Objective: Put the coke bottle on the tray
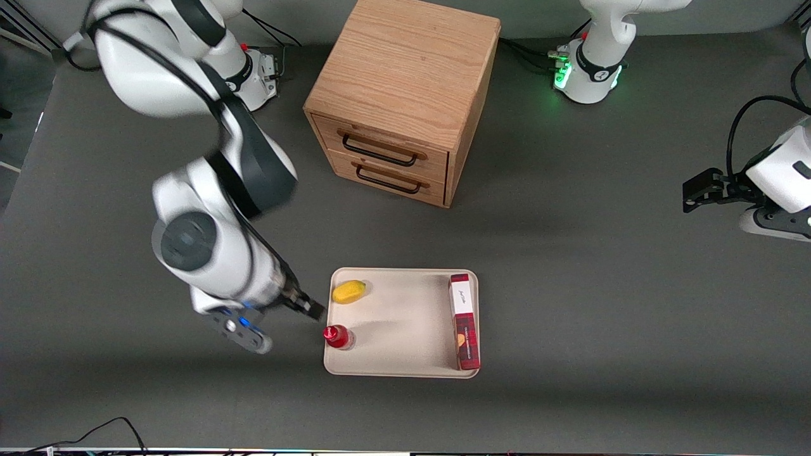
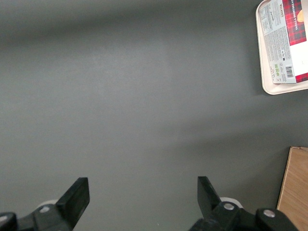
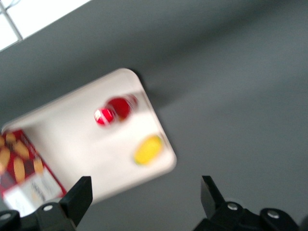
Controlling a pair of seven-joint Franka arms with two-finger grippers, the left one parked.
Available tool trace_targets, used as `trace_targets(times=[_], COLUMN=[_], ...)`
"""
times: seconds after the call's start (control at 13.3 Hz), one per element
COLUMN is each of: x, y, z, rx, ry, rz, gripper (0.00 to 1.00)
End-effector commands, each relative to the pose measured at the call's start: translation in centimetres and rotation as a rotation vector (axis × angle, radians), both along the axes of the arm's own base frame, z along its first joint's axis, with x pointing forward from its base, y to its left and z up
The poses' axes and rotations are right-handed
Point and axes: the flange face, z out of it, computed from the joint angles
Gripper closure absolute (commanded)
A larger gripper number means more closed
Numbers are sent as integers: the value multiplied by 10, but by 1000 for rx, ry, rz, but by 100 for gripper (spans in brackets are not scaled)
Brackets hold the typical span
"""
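Front view, nearest first: the coke bottle (image 1: 338, 336) stands upright on the tray (image 1: 405, 329), in the tray's corner closest to the camera on the working arm's side, red cap up. Just beside it, off the tray's edge and above the bench (image 1: 570, 285), hangs the gripper (image 1: 312, 308), apart from the bottle and holding nothing; the right wrist view shows its two fingers (image 3: 79, 195) spread wide with only bench and tray between them. A red plaid biscuit box (image 1: 464, 320) lies along the tray's edge toward the parked arm. Farther from the camera than the bottle, a yellow fruit (image 1: 349, 291) rests in the next corner of the tray. Farther still, a wooden drawer cabinet (image 1: 405, 95) stands on the bench, its two black-handled drawers shut.
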Motion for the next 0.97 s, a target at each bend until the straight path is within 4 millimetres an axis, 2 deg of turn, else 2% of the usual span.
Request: trace_targets(times=[0.0,0.07,0.15,0.3,0.45,0.53,0.67,0.82,0.9], x=[-76,-98,-118,-157,-180,-188,-195,-199,-199], y=[-51,-77,-103,-164,-217,-232,-236,-234,-234], z=[113,135,149,157,136,120,89,81,84], rx=[-72,-67,-51,-50,19,31,34,31,32], ry=[47,89,118,143,131,115,96,95,93], rz=[137,181,213,243,236,239,231,238,252], gripper=[0,0,0,0,0,0,0,0,0])
